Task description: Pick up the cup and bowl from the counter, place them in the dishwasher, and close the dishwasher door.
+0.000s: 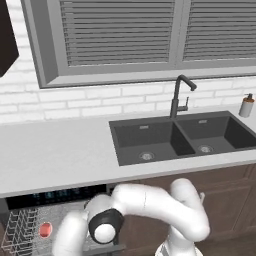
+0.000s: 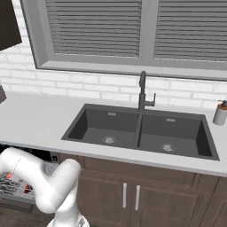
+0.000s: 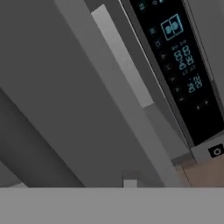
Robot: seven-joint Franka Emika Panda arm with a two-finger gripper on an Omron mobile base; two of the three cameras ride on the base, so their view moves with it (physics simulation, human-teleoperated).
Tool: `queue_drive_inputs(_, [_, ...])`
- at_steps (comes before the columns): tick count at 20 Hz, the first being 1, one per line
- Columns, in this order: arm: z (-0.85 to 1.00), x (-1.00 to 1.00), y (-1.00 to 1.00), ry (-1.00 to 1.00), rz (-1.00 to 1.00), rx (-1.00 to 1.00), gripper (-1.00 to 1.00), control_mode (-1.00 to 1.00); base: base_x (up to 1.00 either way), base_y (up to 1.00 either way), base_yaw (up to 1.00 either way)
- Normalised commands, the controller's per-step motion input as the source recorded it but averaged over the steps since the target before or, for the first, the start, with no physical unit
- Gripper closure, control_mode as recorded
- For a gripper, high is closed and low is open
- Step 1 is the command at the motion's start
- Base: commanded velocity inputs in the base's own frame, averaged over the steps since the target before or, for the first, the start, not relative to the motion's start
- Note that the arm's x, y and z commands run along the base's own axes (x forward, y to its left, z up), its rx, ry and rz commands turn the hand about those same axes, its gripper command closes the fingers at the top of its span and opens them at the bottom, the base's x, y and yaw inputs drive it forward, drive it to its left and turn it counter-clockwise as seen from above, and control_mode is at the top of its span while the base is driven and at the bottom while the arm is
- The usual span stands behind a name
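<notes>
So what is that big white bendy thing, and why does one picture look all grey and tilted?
The white bendy thing is a robot arm in a pretend, computer-drawn kitchen. Two pictures come from cameras riding behind the arm, one on its left and one on its right. They look over the counter, with its dark double sink, a tap and a soap bottle. Below the counter the dishwasher is open. Its wire rack holds something red, maybe the cup or bowl. The tilted grey picture comes from a camera on the arm's hand, close to the dishwasher's control strip with its blue lights. I cannot tell whether the jaws hold anything.
</notes>
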Motion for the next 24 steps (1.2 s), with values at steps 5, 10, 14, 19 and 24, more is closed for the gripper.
queue_drive_inputs(5, [0.52, 0.88, -0.57, 0.04, 0.00, 0.05, -1.00, -1.00, 0.00, 0.00, 0.00])
queue_drive_inputs(10, [0.41, 0.87, -0.58, 0.01, 0.00, 0.06, -1.00, -1.00, 0.00, 0.00, 0.00])
queue_drive_inputs(14, [0.35, 0.78, -0.58, 0.01, 0.00, 0.05, -1.00, -1.00, 0.00, 0.00, 0.00])
queue_drive_inputs(19, [0.29, 0.68, -0.54, 0.01, 0.00, 0.05, -1.00, -1.00, 0.00, 0.00, 0.00])
queue_drive_inputs(24, [0.30, 0.62, -0.51, 0.01, 0.00, 0.03, -1.00, -1.00, 0.00, 0.00, 0.00])
